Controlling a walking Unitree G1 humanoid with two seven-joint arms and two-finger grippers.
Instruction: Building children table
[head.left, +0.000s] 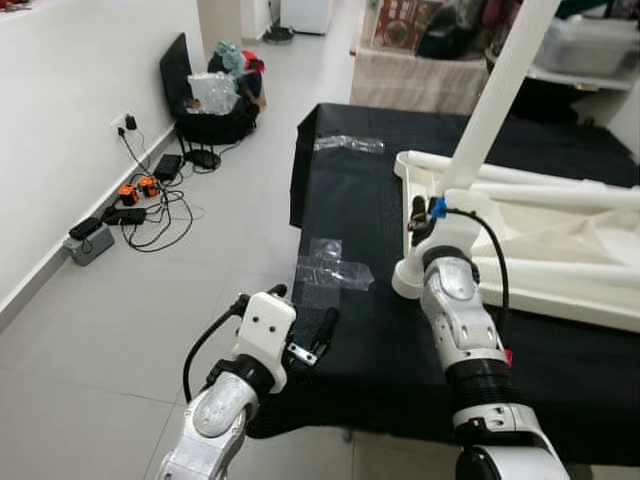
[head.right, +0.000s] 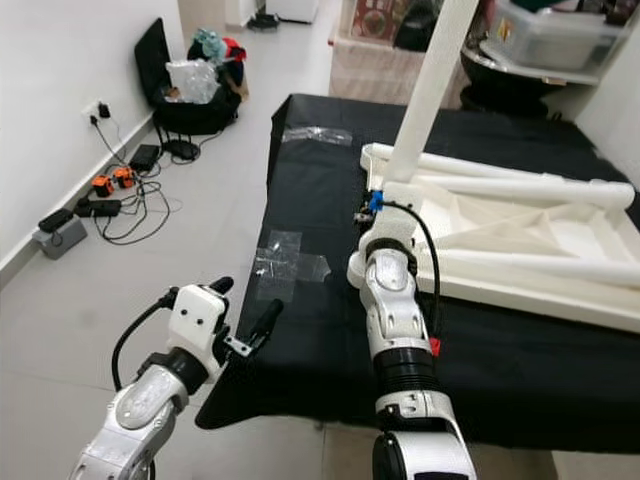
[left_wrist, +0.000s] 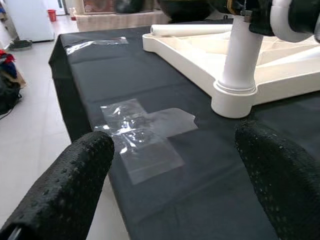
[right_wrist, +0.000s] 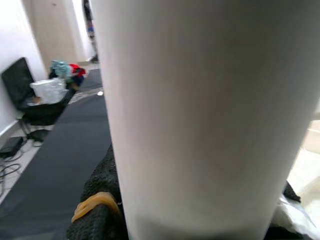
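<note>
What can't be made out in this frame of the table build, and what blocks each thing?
- Upright table leg: its top is cut off by the upper edge in both eye views.
- Right gripper: the right wrist and arm cover its fingers in the eye views; the leg blocks them in the right wrist view, so the grip is unclear.
- Upturned tabletop: its far right end runs off the edge.
- Items by the wall outlet: too small to identify.

Tabletop (head.left: 560, 250) upside down on cloth (head.left: 360, 200), right; leg (head.left: 495, 95) upright at near corner; plastic wrap (head.left: 330, 265) left.
</note>
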